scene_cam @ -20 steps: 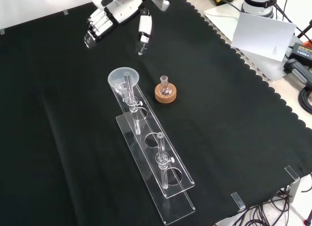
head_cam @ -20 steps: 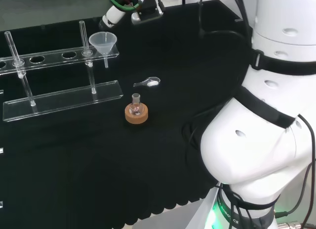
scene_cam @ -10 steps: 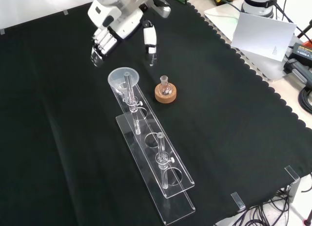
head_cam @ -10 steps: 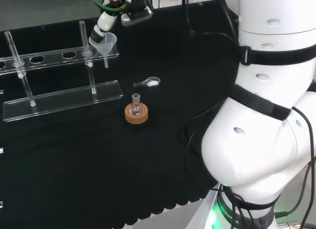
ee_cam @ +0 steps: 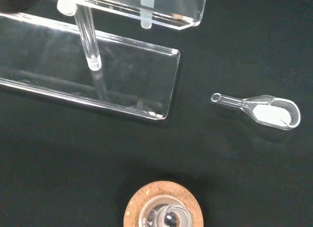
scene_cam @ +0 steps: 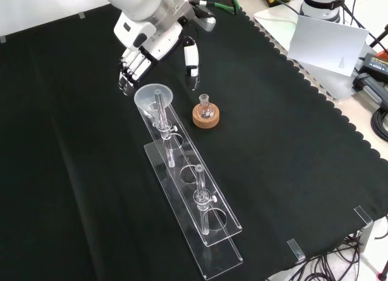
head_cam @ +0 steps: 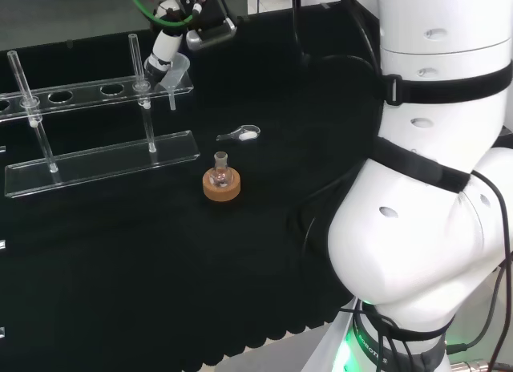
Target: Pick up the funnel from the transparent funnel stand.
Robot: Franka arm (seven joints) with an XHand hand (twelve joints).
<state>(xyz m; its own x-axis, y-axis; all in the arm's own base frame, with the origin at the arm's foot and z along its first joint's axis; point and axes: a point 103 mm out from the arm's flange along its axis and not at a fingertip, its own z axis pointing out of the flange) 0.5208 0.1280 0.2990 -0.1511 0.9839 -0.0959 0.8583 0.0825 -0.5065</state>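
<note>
On the black cloth of the desk (scene_cam: pixel 291 172) we see a clear acrylic funnel stand (scene_cam: pixel 193 203): a flat base plate, two slim upright rods, and an upper shelf pierced with round holes. At the far end of that shelf in the front view, a translucent conical funnel (scene_cam: pixel 154 98) sits in the last hole, its narrow stem hanging below the shelf; in the head view the funnel (head_cam: pixel 172 75) is at the shelf's right end.

The black and white hand (scene_cam: pixel 145 48) is just above and behind the funnel in the front view, its fingers (scene_cam: pixel 128 74) extended downward on one side of the rim and the thumb (scene_cam: pixel 192 62) spread apart on the other. The hand is released and grips nothing.

Beside the stand a small round-bottomed glass flask (scene_cam: pixel 205 107) rests upright on a tan cork ring (scene_cam: pixel 205 118). In the wrist view a clear plastic scoop (ee_cam: pixel 261 110) with a little white powder in its bowl lies flat on the cloth, apart from the stand's base.
</note>
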